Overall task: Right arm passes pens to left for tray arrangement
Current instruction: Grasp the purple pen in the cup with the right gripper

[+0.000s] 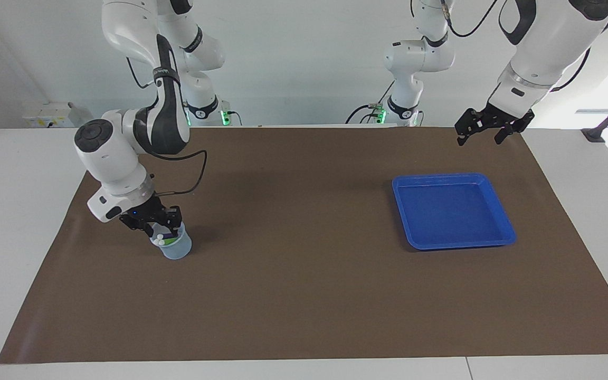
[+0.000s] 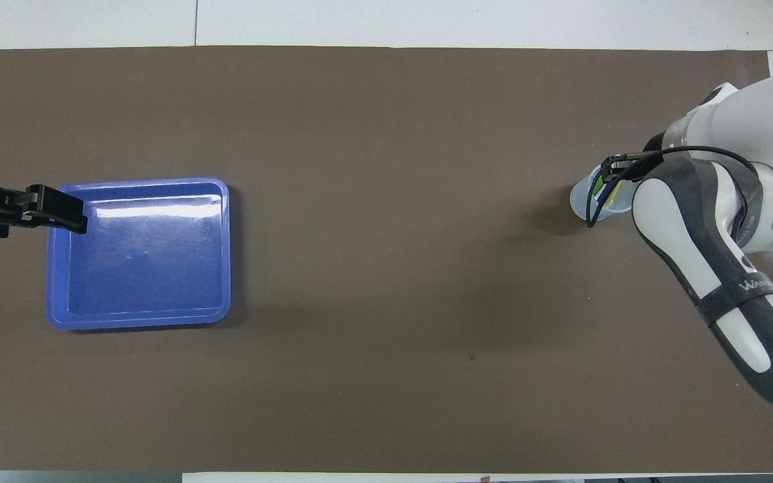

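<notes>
Standing pens [image 1: 162, 238] upright in cup [image 1: 177, 248] (pale ends up)

Glossy blue plastic tray [image 1: 502, 214], matt brown table mat [image 1: 304, 295], translucent plastic cup [image 1: 178, 248]

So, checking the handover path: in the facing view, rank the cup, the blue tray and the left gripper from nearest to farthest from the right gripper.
1. Cup, directly under the right gripper.
2. Blue tray, toward the left arm's end.
3. Left gripper, raised near the tray's corner.

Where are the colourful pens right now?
The pens stand in a small translucent cup on the brown mat, toward the right arm's end of the table, directly under the right end effector.
</notes>
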`<action>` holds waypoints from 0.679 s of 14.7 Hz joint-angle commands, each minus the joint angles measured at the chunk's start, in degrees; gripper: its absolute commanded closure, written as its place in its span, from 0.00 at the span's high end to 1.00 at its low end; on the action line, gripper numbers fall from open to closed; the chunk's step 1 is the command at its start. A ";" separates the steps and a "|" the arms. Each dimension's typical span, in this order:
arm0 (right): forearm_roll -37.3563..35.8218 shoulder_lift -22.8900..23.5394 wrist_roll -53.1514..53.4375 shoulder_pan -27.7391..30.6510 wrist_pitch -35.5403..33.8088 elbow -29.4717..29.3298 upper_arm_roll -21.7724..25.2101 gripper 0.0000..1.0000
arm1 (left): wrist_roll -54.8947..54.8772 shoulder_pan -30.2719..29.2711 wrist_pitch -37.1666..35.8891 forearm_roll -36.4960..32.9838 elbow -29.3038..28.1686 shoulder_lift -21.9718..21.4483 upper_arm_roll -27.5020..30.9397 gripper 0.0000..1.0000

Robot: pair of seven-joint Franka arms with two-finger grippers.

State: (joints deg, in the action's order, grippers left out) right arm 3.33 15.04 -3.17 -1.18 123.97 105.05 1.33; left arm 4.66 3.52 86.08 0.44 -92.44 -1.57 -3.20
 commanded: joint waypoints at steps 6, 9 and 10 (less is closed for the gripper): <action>0.80 -1.32 -2.45 0.92 1.45 1.64 -0.36 0.42 | 0.78 0.43 -0.12 -0.52 -1.78 -1.77 0.21 1.00; 0.80 -1.32 -2.54 1.44 3.02 1.91 -0.36 0.42 | 0.78 0.34 -0.12 -0.44 -1.78 -1.77 0.21 1.00; 0.80 -1.24 -2.54 1.53 3.38 1.91 -0.36 0.42 | 0.78 0.26 -0.03 -0.35 -1.78 -1.77 0.21 1.00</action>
State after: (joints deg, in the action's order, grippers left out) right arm 3.33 14.99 -3.92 -0.86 125.36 105.13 1.41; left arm 4.70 3.53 86.01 0.44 -92.45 -1.59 -3.19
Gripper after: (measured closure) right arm 0.573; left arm 0.000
